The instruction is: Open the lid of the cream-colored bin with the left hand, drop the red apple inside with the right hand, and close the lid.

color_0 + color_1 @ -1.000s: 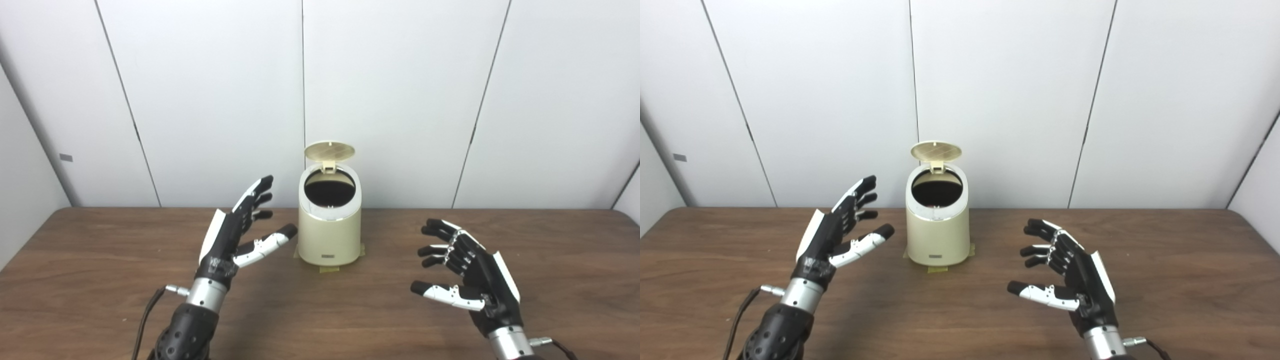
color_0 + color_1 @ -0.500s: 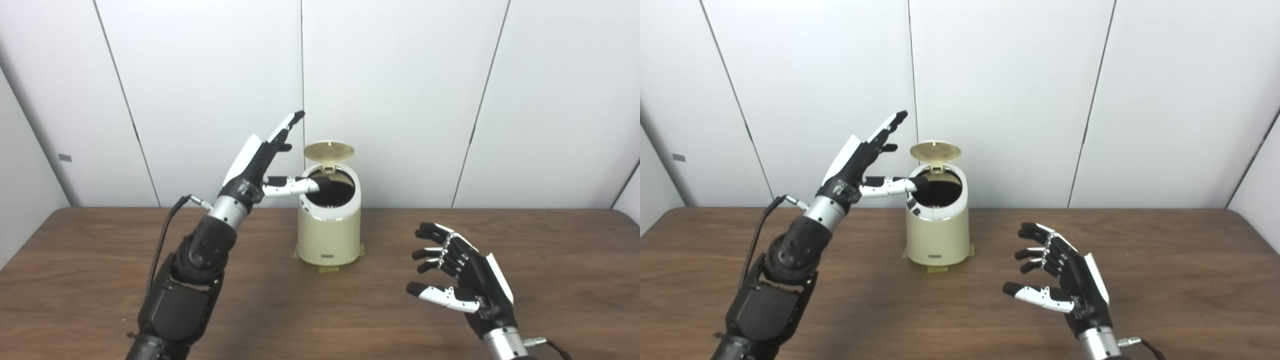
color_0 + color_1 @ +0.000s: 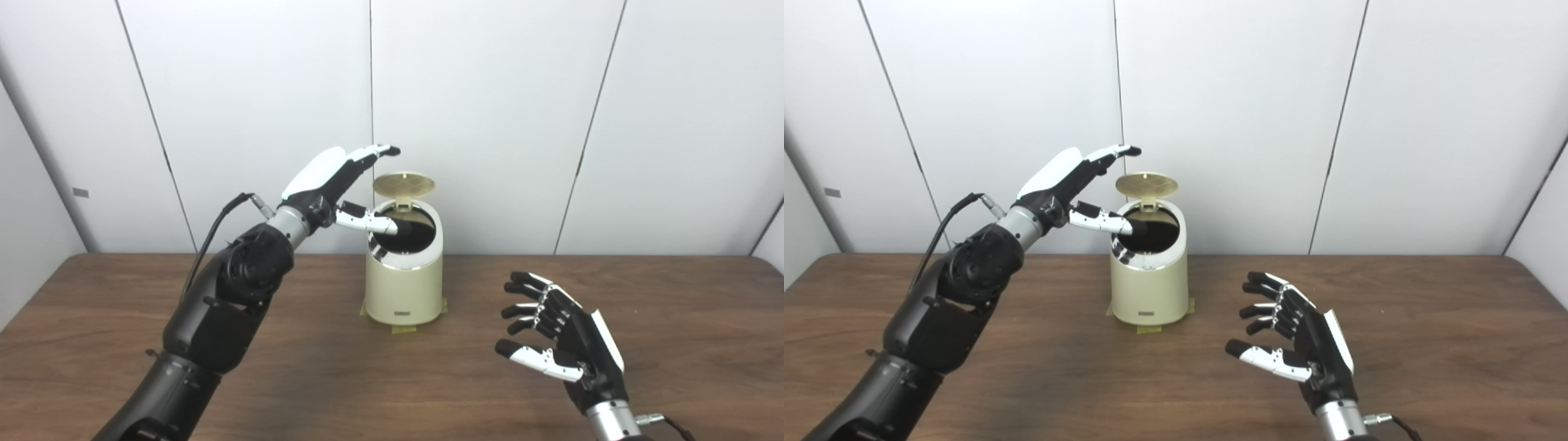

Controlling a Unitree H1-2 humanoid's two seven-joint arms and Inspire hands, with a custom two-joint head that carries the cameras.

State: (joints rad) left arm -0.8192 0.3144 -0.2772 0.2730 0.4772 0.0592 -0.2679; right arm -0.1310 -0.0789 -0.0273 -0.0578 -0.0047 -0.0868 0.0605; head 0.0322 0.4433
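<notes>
Now the cream-colored cylindrical plastic bin (image 3: 403, 286) stands near the far edge of the brown wooden table (image 3: 122, 343), its round lid (image 3: 403, 183) tipped up at the back, the dark opening (image 3: 405, 225) showing nothing I can make out inside. The left hand (image 3: 334, 184) is raised beside the lid, fingers spread, thumb over the rim, holding nothing. The right hand (image 3: 563, 346) hovers low toward the near right edge, fingers apart and curled, empty.

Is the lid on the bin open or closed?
Open. The lid stands up behind the cream-colored bin, showing its dark inside. The left hand reaches above it.
</notes>
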